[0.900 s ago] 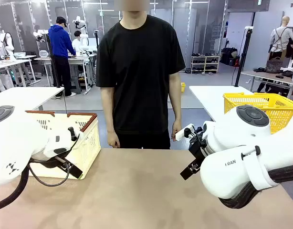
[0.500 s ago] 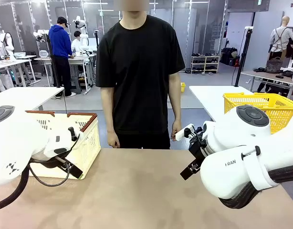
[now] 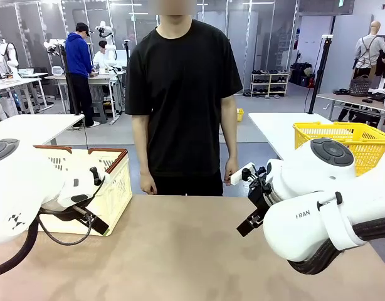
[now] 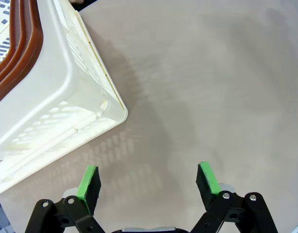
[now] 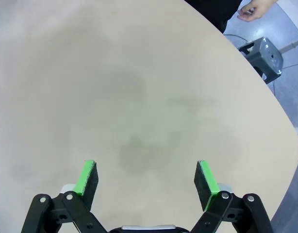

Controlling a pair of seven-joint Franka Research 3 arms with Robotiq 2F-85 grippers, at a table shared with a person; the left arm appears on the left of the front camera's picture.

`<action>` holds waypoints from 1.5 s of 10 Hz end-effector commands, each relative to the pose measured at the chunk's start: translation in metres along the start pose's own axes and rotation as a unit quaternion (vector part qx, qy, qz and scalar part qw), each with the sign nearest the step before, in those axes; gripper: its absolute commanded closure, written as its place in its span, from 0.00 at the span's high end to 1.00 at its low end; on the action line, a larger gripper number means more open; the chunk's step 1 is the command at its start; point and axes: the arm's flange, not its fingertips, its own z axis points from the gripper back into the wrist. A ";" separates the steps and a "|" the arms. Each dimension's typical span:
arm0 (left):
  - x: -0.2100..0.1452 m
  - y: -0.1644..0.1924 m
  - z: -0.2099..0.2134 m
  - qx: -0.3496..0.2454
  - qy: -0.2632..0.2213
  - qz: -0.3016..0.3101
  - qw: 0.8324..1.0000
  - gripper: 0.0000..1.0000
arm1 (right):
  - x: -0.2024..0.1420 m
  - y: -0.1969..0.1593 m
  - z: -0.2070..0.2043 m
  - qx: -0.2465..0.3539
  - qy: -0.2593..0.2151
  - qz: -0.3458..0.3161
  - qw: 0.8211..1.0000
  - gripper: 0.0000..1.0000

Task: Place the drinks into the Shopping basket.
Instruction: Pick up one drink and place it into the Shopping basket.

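The left claw [image 4: 149,177] and right claw [image 5: 148,174] stand spread, holding nothing, above the desk [image 3: 180,251]. The basket [image 4: 66,97] sits on the desk's left part, near the left claw; a person [image 3: 183,94] stands beyond.

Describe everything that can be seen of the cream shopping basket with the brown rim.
The Shopping basket is a cream-white plastic crate with slotted walls and a dark reddish-brown rim. It stands upright on the left part of the tan table, near the far edge, partly covered by the left arm. In the left wrist view one corner lies close to the open left gripper, not touching it. Only the table touches it. Its inside is hidden.
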 end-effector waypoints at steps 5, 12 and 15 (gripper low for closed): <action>0.000 0.000 0.000 0.000 0.000 0.000 1.000 1.00 | 0.000 0.000 0.000 0.000 0.000 -0.002 1.000 1.00; 0.002 -0.007 0.005 0.005 0.001 0.006 1.000 1.00 | 0.010 0.012 0.006 -0.031 0.010 -0.026 0.999 1.00; 0.025 -0.030 0.048 0.053 -0.019 0.078 0.995 1.00 | 0.044 0.056 0.052 -0.053 0.025 -0.090 0.994 1.00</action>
